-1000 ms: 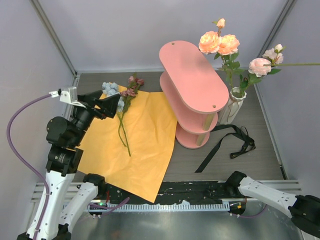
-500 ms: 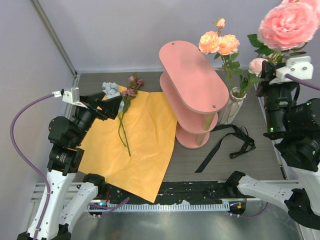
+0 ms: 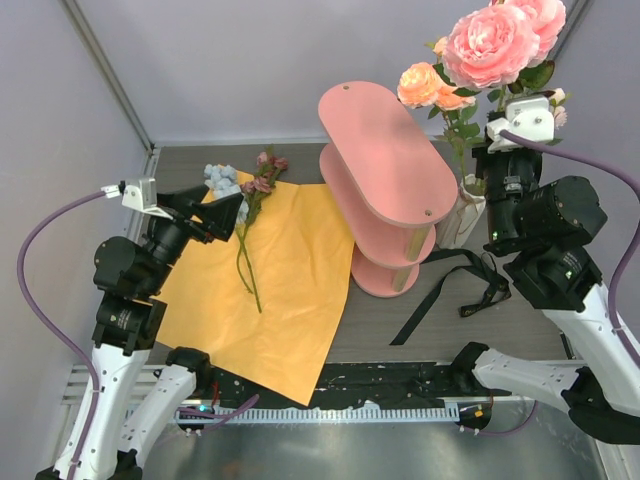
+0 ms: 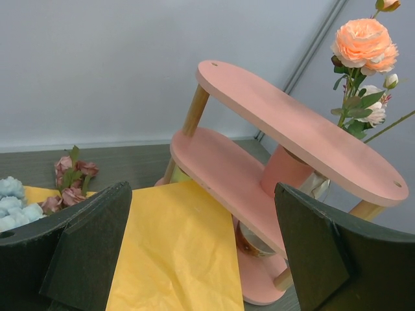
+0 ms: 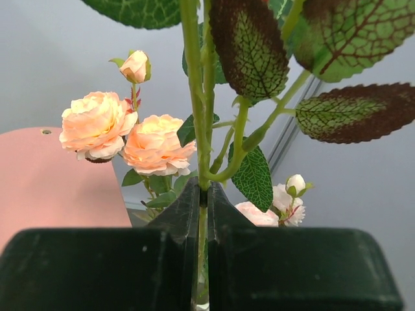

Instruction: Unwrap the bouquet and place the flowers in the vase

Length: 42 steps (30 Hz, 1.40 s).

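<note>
The unwrapped orange paper (image 3: 285,270) lies flat on the table. On it rest a mauve-red sprig (image 3: 262,182) and a pale blue head (image 3: 220,178), their green stems running down the sheet. My left gripper (image 3: 225,212) hovers open over the paper's left part with nothing between its fingers (image 4: 91,253). The cream vase (image 3: 468,212) stands right of the shelf and holds peach roses (image 3: 425,85). My right gripper (image 5: 202,194) is shut on the green stem (image 5: 194,97) of a big pink rose (image 3: 490,42), held upright above the vase.
A pink three-tier oval shelf (image 3: 385,170) stands between the paper and the vase. The black ribbon (image 3: 470,285) lies untied on the table in front of the vase. Grey walls close in the back and both sides.
My right arm has come down into view with the pink rose and carried it left, from the right wall to above the vase. The left arm has barely moved.
</note>
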Each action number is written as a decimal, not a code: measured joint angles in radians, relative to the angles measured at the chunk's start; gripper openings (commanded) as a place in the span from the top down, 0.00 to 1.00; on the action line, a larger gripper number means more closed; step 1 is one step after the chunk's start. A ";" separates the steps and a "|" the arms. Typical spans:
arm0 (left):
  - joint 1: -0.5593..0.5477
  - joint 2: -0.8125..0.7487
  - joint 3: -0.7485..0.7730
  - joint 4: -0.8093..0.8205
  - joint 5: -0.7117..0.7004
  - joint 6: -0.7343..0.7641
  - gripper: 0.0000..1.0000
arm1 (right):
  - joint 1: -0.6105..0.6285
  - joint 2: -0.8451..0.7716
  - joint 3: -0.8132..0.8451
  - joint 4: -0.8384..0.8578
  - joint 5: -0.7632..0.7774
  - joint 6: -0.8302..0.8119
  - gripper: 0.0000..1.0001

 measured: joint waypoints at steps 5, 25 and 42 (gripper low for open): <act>0.000 -0.003 0.000 -0.006 0.000 0.006 0.04 | -0.028 0.006 -0.008 0.015 0.006 0.002 0.99; 0.000 -0.007 0.000 -0.075 0.004 0.049 0.04 | -0.433 0.005 -0.175 -0.039 -0.206 0.355 0.99; 0.000 0.233 0.031 -0.286 -0.131 -0.037 0.04 | -0.544 -0.074 -0.650 0.173 -0.230 0.543 0.61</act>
